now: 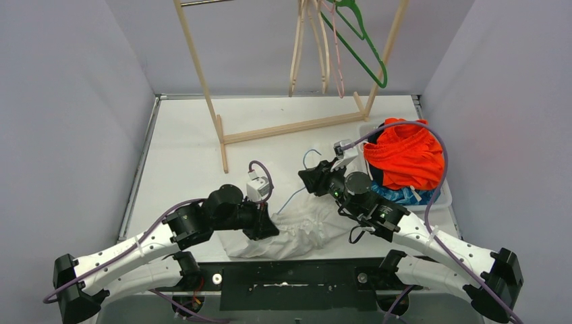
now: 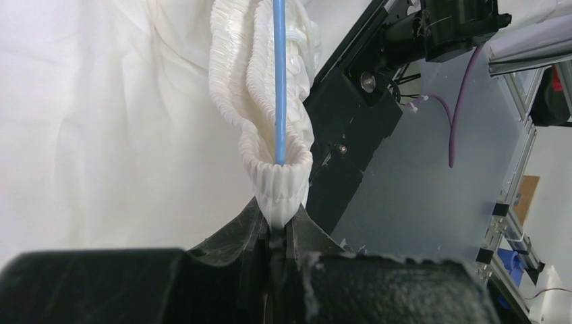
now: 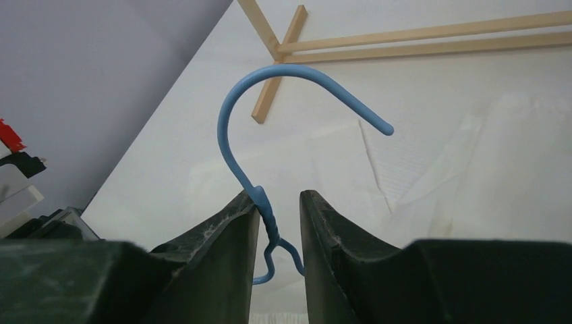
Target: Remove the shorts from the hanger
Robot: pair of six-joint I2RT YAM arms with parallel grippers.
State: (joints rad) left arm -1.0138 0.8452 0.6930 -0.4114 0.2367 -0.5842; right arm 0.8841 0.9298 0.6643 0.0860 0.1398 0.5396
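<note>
White shorts (image 1: 303, 229) lie bunched on the table near its front edge. My left gripper (image 1: 268, 228) (image 2: 280, 219) is shut on their gathered waistband (image 2: 270, 101). A thin blue wire of the hanger (image 2: 279, 81) runs out of the waistband tunnel. My right gripper (image 1: 305, 177) (image 3: 280, 196) sits at the twisted neck of that blue hanger (image 3: 270, 77). Its jaws stand a narrow gap apart, with the neck resting against the left finger (image 3: 229, 229). The hook curves up and to the right, above the table.
A wooden rack (image 1: 290, 128) stands at the back, with a green hanger (image 1: 364, 54) and pale hangers (image 1: 317, 47) on its rail. A white bin (image 1: 443, 198) at the right holds orange shorts (image 1: 405, 155) over blue patterned ones (image 1: 398, 196).
</note>
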